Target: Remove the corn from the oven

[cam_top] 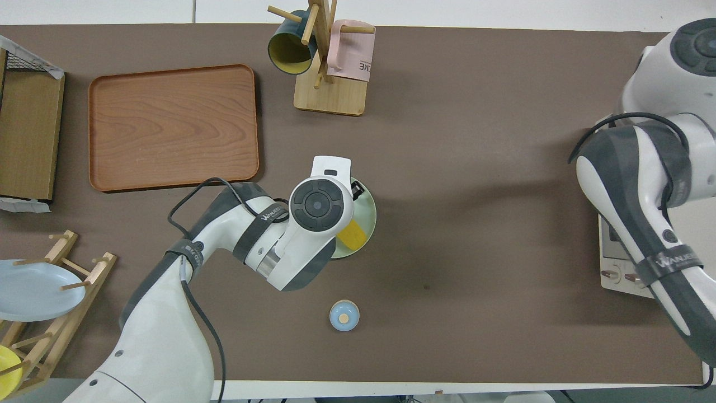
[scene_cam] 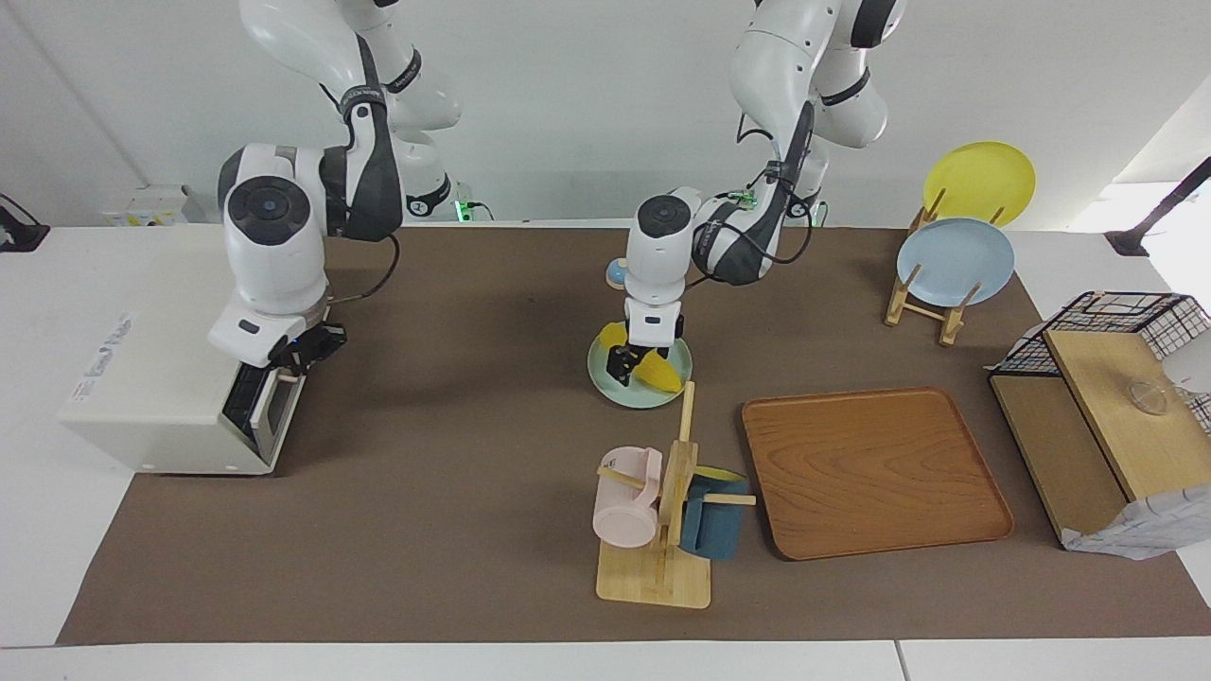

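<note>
On the green plate (scene_cam: 610, 383) beside the mug rack (scene_cam: 662, 530) lies the corn (scene_cam: 659, 372), the left end effector (scene_cam: 628, 362) open over it, while the right end effector (scene_cam: 301, 355), fingers together, sits at the oven (scene_cam: 161, 378) door's top edge.

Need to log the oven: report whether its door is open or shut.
Not quite shut: the oven door stands ajar at its front, the right gripper at its top edge.

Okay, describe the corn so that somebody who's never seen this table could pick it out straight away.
Find the brown mat and the pale green plate at its middle, nearer to the robots than the wooden mug tree. The corn lies on that plate, with the left gripper down over it. It is the only bright yellow, tapered cob; the other yellow thing is a round plate in the rack.
</note>
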`<action>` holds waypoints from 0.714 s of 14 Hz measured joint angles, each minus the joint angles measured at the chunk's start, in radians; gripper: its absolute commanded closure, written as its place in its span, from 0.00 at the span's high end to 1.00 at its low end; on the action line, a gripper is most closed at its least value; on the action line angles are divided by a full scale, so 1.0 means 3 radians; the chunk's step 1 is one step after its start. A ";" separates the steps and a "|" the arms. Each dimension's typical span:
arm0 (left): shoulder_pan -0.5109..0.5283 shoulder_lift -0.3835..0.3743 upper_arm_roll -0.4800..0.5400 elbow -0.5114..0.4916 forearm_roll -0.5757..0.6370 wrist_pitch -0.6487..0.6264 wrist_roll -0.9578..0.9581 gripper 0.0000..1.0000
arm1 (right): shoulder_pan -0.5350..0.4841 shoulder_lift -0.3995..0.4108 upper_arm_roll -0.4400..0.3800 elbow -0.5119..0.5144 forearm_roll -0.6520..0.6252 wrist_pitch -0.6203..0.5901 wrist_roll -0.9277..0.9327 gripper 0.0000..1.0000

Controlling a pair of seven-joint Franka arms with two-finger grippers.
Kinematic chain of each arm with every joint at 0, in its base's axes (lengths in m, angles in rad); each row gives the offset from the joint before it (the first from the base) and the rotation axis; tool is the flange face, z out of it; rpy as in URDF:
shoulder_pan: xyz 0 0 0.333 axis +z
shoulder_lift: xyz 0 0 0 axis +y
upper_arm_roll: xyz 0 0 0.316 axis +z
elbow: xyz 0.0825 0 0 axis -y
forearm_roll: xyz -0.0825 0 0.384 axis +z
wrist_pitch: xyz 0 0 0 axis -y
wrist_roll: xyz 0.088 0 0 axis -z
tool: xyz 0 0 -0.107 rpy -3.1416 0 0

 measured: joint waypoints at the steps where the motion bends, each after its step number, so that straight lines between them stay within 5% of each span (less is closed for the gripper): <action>1: 0.0007 -0.0001 0.0008 0.0007 -0.0061 -0.0052 -0.0001 0.00 | -0.0049 -0.0029 -0.0004 0.0020 0.0100 -0.0028 -0.0046 0.93; 5: 0.0369 -0.0105 0.0109 0.0230 -0.0083 -0.0559 0.0609 0.00 | -0.0090 -0.0149 -0.0016 0.0401 0.0698 -0.0553 -0.0067 1.00; 10: 0.1527 -0.0347 0.0150 0.0299 -0.0060 -0.0791 0.2879 0.00 | -0.0089 -0.0445 -0.0029 0.0969 0.0884 -0.1145 0.0141 1.00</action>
